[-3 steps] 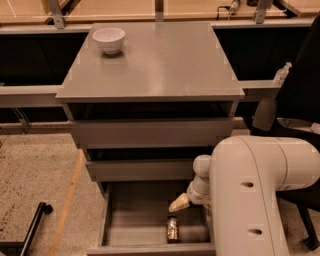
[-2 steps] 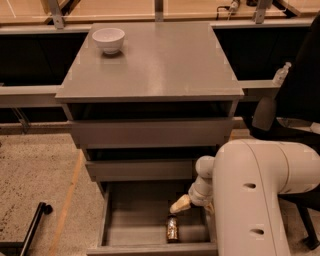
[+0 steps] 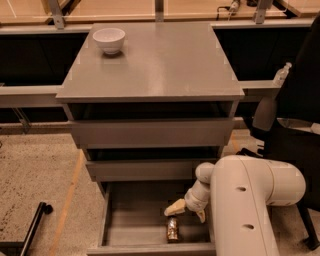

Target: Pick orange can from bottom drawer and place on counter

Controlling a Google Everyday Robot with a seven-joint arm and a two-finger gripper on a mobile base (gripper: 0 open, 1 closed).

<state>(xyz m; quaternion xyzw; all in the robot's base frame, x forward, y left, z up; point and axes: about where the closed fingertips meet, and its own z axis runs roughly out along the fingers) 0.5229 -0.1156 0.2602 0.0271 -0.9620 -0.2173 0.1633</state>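
This looks like a robotics lab set up in an office-like room. A white robot arm [image 3: 250, 200] reaches into the bottom drawer [image 3: 135, 225] of a free-standing grey drawer unit, its gripper [image 3: 186, 212] low inside with fingers spread. The unit stands alone on a speckled hard floor [image 3: 35, 170] marked with an orange tape line [image 3: 70, 195]. Behind it run pale wooden tabletops [image 3: 125, 7] on metal frames. A black office chair [image 3: 295, 125] sits at the right, and a lone white bowl [image 3: 109, 39] rests on the counter [image 3: 165, 65].

Glossy counter [image 3: 150, 65] — tool [image 3: 188, 212] (smooth cream plastic) near shiny-rimmed orange can [image 3: 172, 229].
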